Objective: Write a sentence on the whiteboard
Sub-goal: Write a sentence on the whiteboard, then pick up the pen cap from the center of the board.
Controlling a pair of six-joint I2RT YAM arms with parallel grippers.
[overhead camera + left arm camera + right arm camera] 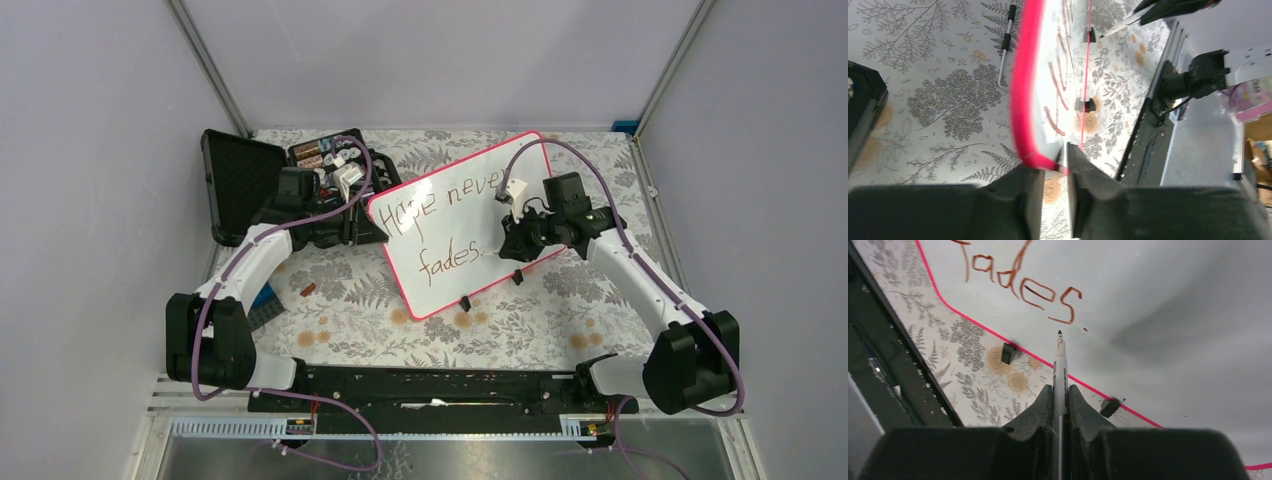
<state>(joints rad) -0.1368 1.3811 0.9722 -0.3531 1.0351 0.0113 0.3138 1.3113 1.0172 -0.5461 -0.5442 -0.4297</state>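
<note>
The whiteboard (520, 170), white with a thin pink-red rim, lies slanted mid-table. The sentence (440, 200) reads "Hope never fades." in two brown lines. Its last word (1023, 287) is at the top of the right wrist view. My left gripper (365, 215) is slightly open at the board's left corner. In the left wrist view the pink rim (1023, 90) runs into the gripper (1065, 150). My right gripper (515, 240) is shut on a white marker (1060, 375). The marker's tip sits just beside the final dot, and I cannot tell if it touches. The right gripper (1060, 390) is over the board's lower edge.
An open black case (240, 180) with small items stands at the back left, behind the left arm. Two black clips (465, 303) (517, 276) sit on the board's near edge. A small brown piece (308, 290) and a thin bent rod (1007, 45) lie on the floral cloth.
</note>
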